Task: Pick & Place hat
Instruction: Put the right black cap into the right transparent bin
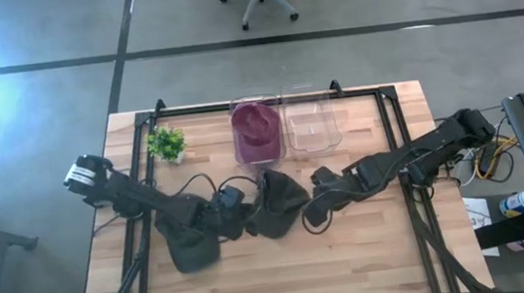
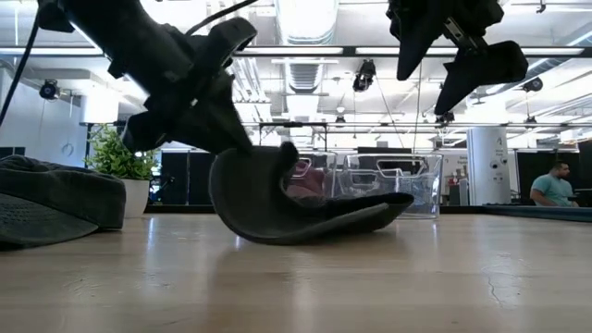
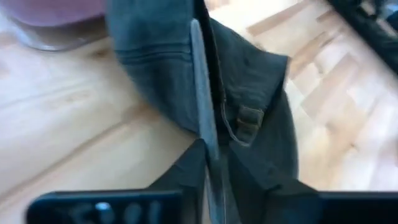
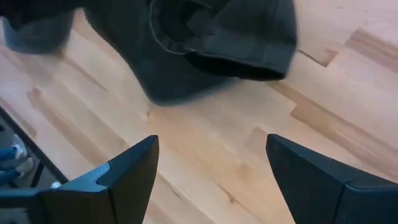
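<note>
From overhead, a dark cap (image 1: 276, 204) lies at the table's (image 1: 352, 264) centre, with the left gripper (image 1: 239, 204) at its nine o'clock edge and the right gripper (image 1: 323, 187) just off its three o'clock side. A second dark cap (image 1: 193, 249) sits between eight and nine o'clock from the first, under the left arm. At twelve o'clock stand two clear bins: one (image 1: 257, 130) holding a maroon hat (image 1: 255, 123), and an empty one (image 1: 311, 120) beside it. A small potted plant (image 1: 166, 143) stands at ten o'clock.

Only the table-level camera shows height: the centre cap (image 2: 296, 199) is tipped up on its left-gripper (image 2: 236, 139) side, brim resting on the wood, while the right gripper (image 2: 442, 69) hangs well above it, jaws spread wide and empty. A person (image 2: 553, 185) sits far behind.

The left wrist camera alone shows the grip: the cap's (image 3: 186, 74) edge runs through a narrow gap between the fingers (image 3: 186, 180), pinched. The right wrist camera sees the cap's (image 4: 205, 43) hollow underside beyond its parted fingers (image 4: 124, 174).
</note>
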Controlling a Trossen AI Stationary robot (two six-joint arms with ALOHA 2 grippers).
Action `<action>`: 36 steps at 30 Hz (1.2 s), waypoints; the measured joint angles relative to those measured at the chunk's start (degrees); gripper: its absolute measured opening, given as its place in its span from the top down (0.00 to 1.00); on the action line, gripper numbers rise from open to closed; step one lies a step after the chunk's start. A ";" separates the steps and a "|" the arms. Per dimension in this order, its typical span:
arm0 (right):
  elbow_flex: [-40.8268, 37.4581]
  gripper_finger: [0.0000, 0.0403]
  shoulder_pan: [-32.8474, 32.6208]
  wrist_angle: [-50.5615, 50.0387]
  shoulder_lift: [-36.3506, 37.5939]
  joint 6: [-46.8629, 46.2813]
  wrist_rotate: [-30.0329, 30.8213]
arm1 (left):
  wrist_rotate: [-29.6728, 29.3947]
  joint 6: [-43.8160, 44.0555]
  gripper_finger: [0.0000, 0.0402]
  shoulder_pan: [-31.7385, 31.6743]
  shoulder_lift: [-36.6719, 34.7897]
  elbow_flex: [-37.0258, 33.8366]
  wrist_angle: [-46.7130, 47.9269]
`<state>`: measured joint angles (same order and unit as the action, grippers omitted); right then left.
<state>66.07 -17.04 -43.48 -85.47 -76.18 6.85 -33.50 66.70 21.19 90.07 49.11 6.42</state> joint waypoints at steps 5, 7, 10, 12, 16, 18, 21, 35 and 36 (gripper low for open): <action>-0.09 0.28 0.02 0.87 0.00 -0.02 -0.02 | 3.57 -0.72 0.64 0.06 -0.31 0.01 0.24; -0.09 0.27 0.02 0.91 0.00 -0.02 -0.03 | 5.32 -1.02 0.58 0.12 -1.80 0.01 3.20; 0.09 0.28 0.00 0.98 0.00 -0.27 -0.16 | 6.76 -2.35 0.53 1.09 -4.94 0.01 8.09; 0.26 0.28 -0.13 1.05 0.00 -0.40 -0.59 | 7.08 -3.64 0.52 2.20 -6.88 0.01 11.92; 0.37 0.28 -0.95 3.08 0.00 -1.44 -0.71 | 5.24 -9.43 0.51 4.29 -9.45 -0.52 16.80; 0.37 0.28 -1.14 5.94 -0.03 -1.81 -0.71 | 4.44 -15.24 0.51 5.03 -9.64 -2.11 15.81; 0.63 0.28 -1.11 10.43 -1.72 -2.13 -0.51 | 4.51 -23.42 0.51 5.26 -9.58 -5.94 8.78; 10.61 0.28 0.34 12.71 -13.71 -1.68 -1.27 | 4.46 -24.48 0.51 -1.08 -8.86 -23.58 -26.08; 11.41 0.28 0.67 12.60 -14.43 -1.66 -0.93 | 4.46 -24.30 0.51 -1.40 -8.31 -23.94 -28.41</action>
<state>77.48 -16.37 -30.88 -99.90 -77.83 5.92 -29.04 42.39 19.79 81.76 25.17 -21.99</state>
